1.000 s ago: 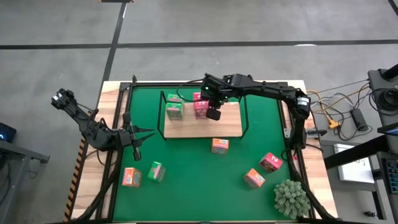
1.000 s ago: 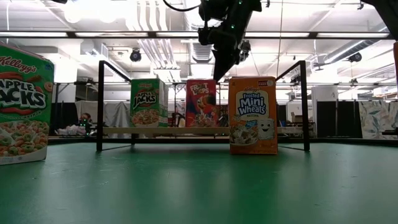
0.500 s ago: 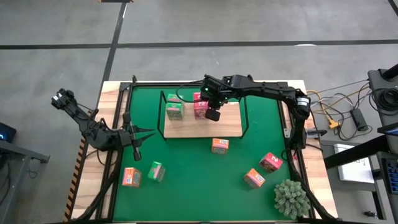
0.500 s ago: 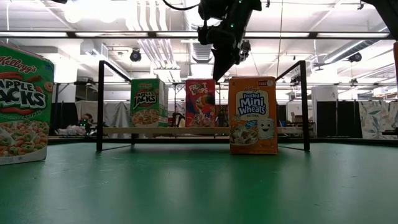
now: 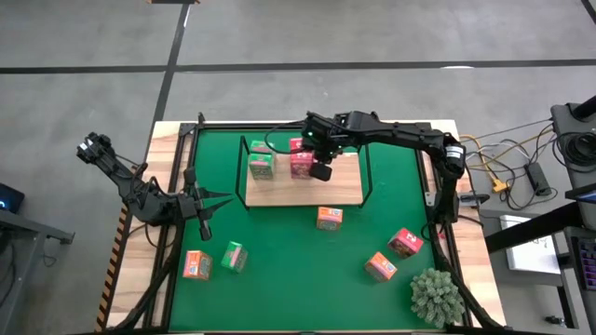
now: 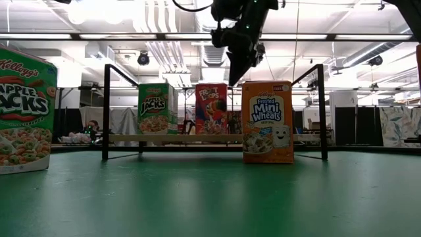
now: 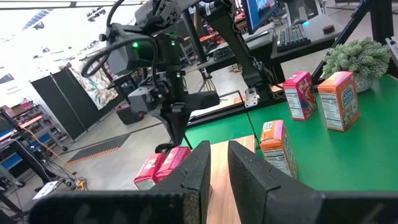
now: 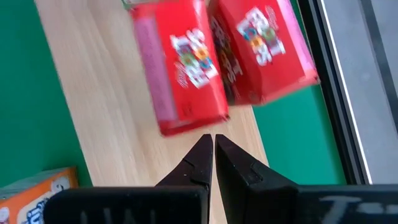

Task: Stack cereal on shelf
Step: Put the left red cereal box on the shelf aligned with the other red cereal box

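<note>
Right gripper (image 5: 319, 170) hangs above the shelf (image 5: 340, 193), jaws closed on nothing, just beside the pink-red boxes (image 5: 301, 160) at its 9 o'clock. Judged step: nudging the pink-red boxes straight with closed fingertips; then lift straight up so the fingertips do not clip the box tops. Next candidate, the orange box (image 5: 329, 218), stands on the mat at 6 o'clock of the shelf. Left gripper (image 5: 207, 203) waits off the shelf's 9 o'clock end, jaws nearly closed, empty. Both wrist views separate two pink-red boxes; only the low view confirms they stand upright.
</note>
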Motion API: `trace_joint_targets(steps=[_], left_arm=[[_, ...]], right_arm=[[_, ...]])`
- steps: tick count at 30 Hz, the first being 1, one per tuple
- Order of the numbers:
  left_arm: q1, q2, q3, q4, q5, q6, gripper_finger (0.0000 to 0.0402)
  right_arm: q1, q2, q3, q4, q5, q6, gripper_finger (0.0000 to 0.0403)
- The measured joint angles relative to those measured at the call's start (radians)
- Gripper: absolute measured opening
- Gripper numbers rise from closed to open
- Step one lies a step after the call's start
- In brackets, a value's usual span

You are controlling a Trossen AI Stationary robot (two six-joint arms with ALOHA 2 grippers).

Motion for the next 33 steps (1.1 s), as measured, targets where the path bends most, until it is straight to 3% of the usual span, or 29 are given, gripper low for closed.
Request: trace_joint_targets(steps=[33], left_arm=[[0.000,0.000,0.000,0.000,0.000,0.000,0.0039]], right_arm=[[0.007,0.020,-0.026,0.060,0.004,0.017,0.0009]])
